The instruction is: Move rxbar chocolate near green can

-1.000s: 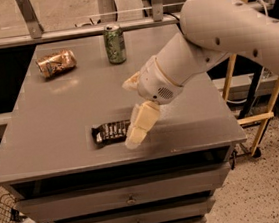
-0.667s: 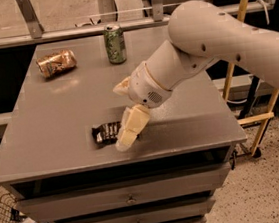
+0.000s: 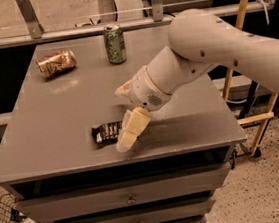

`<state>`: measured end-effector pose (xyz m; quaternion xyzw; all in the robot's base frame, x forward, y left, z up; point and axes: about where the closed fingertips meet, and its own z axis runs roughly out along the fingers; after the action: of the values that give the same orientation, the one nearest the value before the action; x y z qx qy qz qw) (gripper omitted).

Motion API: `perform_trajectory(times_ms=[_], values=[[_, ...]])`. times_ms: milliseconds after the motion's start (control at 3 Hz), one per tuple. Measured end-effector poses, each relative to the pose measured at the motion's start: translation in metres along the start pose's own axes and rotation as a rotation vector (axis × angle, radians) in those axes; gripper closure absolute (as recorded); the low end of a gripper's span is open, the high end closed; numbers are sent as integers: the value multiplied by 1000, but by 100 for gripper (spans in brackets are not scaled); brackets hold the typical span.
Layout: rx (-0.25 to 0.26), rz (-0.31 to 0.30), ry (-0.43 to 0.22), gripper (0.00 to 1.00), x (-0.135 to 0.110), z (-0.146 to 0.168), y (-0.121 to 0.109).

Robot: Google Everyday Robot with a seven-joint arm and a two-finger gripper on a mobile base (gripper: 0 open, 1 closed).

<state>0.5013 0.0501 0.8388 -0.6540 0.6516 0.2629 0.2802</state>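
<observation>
A grey worktop [image 3: 55,123] topped a cabinet of metal drawers [image 3: 89,202] that stood on a speckled floor [image 3: 274,193]. Behind it ran a metal rail [image 3: 1,42] with upright posts, and a yellow frame [image 3: 256,119] leaned at the right. A wire basket [image 3: 2,219] of clutter sat at lower left in warm, dim light.

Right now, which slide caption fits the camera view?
Gripper low over the rxbar chocolate near the table front; green can upright at the back.
</observation>
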Motion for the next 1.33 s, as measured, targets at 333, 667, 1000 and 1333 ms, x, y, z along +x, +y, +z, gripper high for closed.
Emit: perform_trajectory(times_ms=[333, 667, 1000, 1333], values=[[6, 17, 8, 17, 10, -2, 0], [2, 22, 9, 42, 15, -3, -1], [-9, 22, 7, 65, 19, -3, -1], [1, 24, -4, 88, 22, -7, -2]])
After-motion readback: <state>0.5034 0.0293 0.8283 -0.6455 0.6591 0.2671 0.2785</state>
